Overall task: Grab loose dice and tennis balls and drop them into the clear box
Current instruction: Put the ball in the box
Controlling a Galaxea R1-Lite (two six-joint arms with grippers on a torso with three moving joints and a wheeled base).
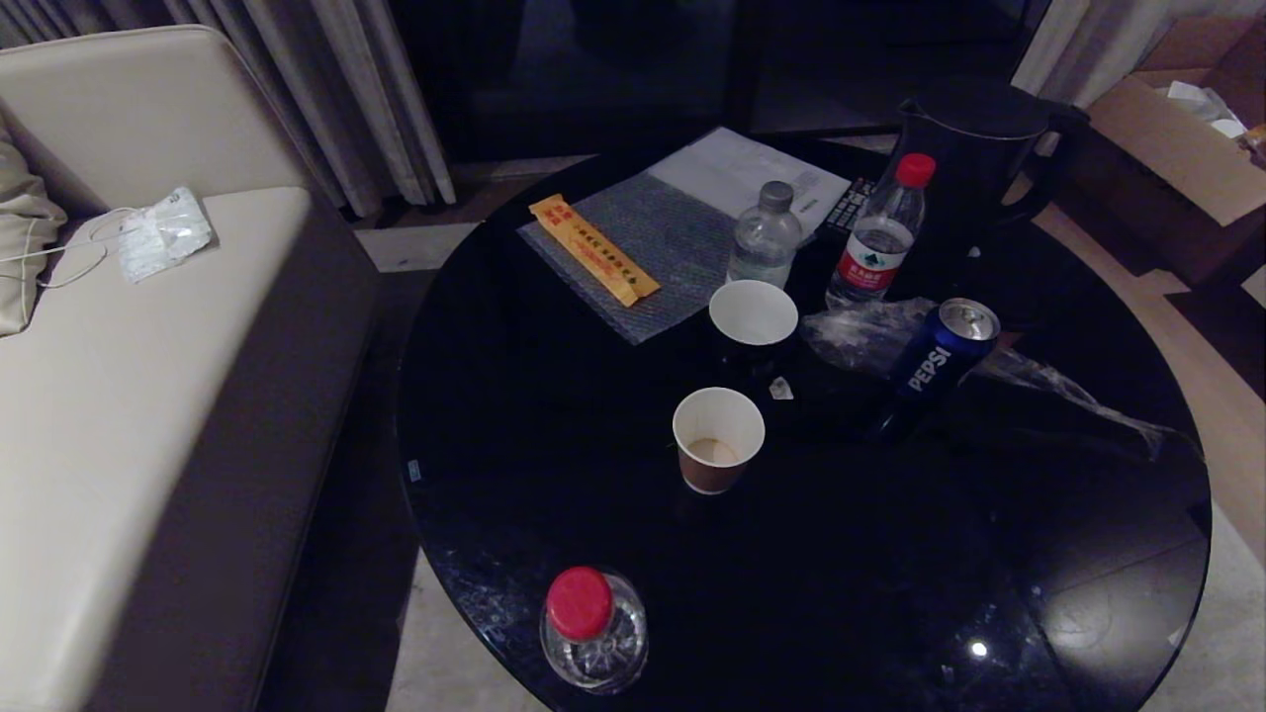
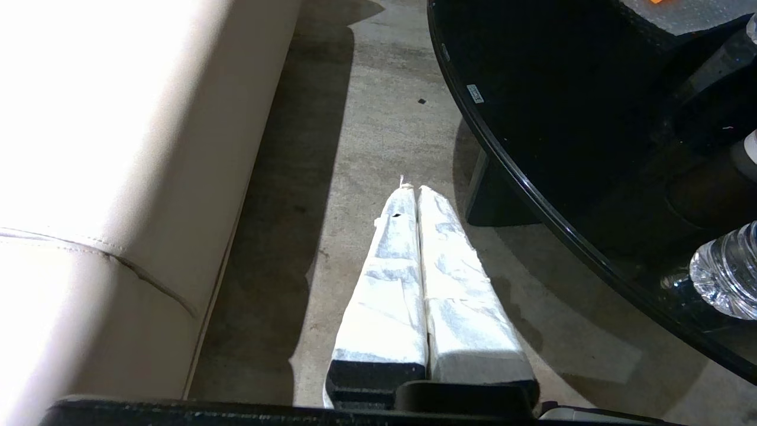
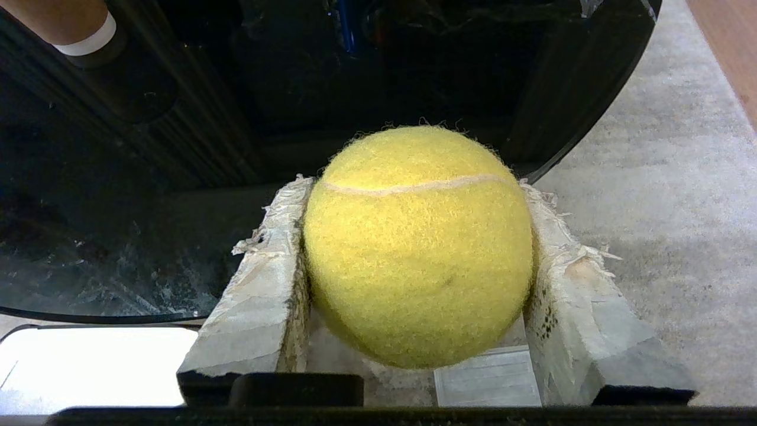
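Observation:
A fuzzy yellow-green tennis ball point(image 3: 417, 248) sits between the taped fingers of my right gripper point(image 3: 414, 186), which is shut on it beside the black table's edge point(image 3: 177, 313), above the floor. A whitish rounded-corner surface point(image 3: 89, 361) lies below the gripper; I cannot tell whether it is the clear box. A pale pleated face mask shows under the ball. My left gripper point(image 2: 414, 188) is shut and empty, hanging over the floor between the sofa and the table. No dice are in view. Neither arm appears in the head view.
The round black table point(image 1: 554, 445) carries two paper cups point(image 1: 718, 438), three water bottles point(image 1: 593, 628), a Pepsi can point(image 1: 940, 351), a kettle point(image 1: 974, 148), crumpled plastic and papers. A beige sofa point(image 1: 129, 396) stands to the left, a cardboard box point(image 1: 1177, 148) at the far right.

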